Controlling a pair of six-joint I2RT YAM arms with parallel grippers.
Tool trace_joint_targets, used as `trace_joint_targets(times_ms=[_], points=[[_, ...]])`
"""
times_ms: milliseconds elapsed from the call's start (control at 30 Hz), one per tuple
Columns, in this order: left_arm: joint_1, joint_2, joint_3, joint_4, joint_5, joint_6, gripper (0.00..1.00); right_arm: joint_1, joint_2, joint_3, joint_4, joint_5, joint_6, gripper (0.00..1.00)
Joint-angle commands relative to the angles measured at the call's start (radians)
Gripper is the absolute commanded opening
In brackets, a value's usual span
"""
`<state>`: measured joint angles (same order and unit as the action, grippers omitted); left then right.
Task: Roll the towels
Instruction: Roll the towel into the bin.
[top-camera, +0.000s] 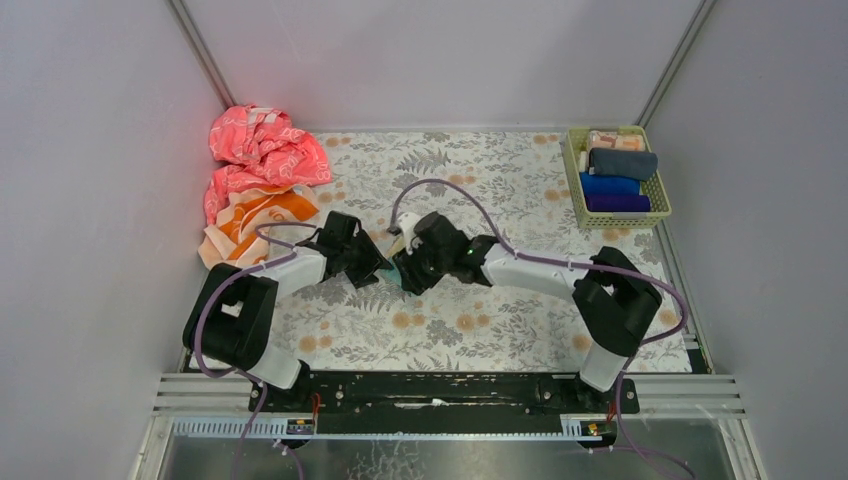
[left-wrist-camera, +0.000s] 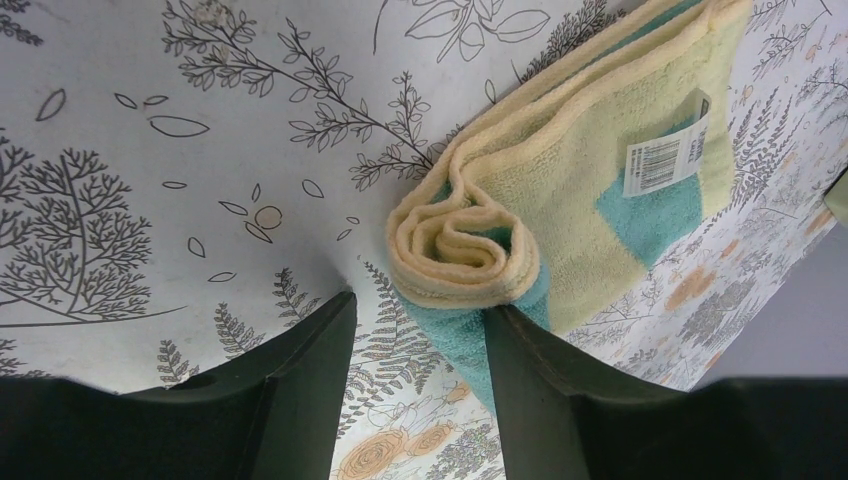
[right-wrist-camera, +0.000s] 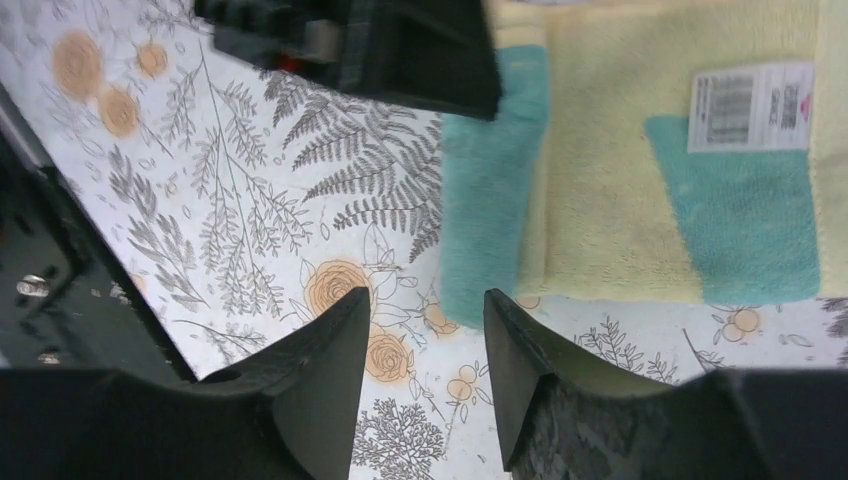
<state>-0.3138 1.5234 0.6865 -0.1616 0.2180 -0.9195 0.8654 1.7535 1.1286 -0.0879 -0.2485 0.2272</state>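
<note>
**At mid-tabletop, both grippers stand spread beside a part-rolled towel**

Against the far left corner of the tabletop (top-camera: 480, 330), orange and pink towels (top-camera: 262, 150) lie crumpled in a heap. Near the middle, the left gripper (left-wrist-camera: 420, 305) has its jaws apart with the teal edge of a towel reaching in between them. The rest of the yellow-and-teal towel (left-wrist-camera: 600, 170) lies just past its fingertips, its coiled end (left-wrist-camera: 460, 250) touching the tip of one finger. A barcode label (left-wrist-camera: 665, 155) shows on the flat part. The right gripper (right-wrist-camera: 428, 300) faces the roll from the other side, jaws parted and holding nothing, the towel just beyond them. At the far right corner, a basket (top-camera: 572, 175) holds rolled towels (top-camera: 622, 163).
</note>
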Motion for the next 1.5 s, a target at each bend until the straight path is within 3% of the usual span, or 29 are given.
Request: trace_joint_targets(times_ms=[0, 200, 467, 800, 867, 1000, 1100, 1267, 1467], points=[[-0.004, 0.035, -0.033, -0.026, -0.047, 0.011, 0.50, 0.133, -0.046, 0.016, -0.026, 0.337, -0.224, 0.53], [-0.003, 0.032, -0.033, -0.026, -0.042, 0.011, 0.50, 0.253, 0.024, 0.024, 0.016, 0.501, -0.341, 0.54], [-0.004, 0.034, -0.032, -0.022, -0.034, 0.014, 0.50, 0.272, 0.142, 0.051, 0.043, 0.627, -0.408, 0.55], [-0.004, 0.045, -0.023, -0.023, -0.028, 0.030, 0.50, 0.269, 0.269, 0.065, 0.037, 0.644, -0.445, 0.53], [-0.003, 0.044, -0.017, -0.028, -0.030, 0.035, 0.50, 0.263, 0.288, 0.075, 0.013, 0.602, -0.445, 0.45], [0.002, 0.036, -0.005, -0.044, -0.045, 0.047, 0.50, 0.247, 0.295, 0.103, -0.044, 0.497, -0.424, 0.17], [0.010, 0.020, 0.003, -0.054, -0.046, 0.052, 0.51, 0.217, 0.287, 0.148, -0.136, 0.318, -0.366, 0.03], [0.021, -0.062, 0.001, -0.076, -0.047, 0.048, 0.61, 0.139, 0.260, 0.213, -0.217, -0.020, -0.215, 0.00], [0.037, -0.218, -0.017, -0.144, -0.067, 0.032, 0.69, 0.004, 0.258, 0.204, -0.105, -0.386, 0.009, 0.00]])
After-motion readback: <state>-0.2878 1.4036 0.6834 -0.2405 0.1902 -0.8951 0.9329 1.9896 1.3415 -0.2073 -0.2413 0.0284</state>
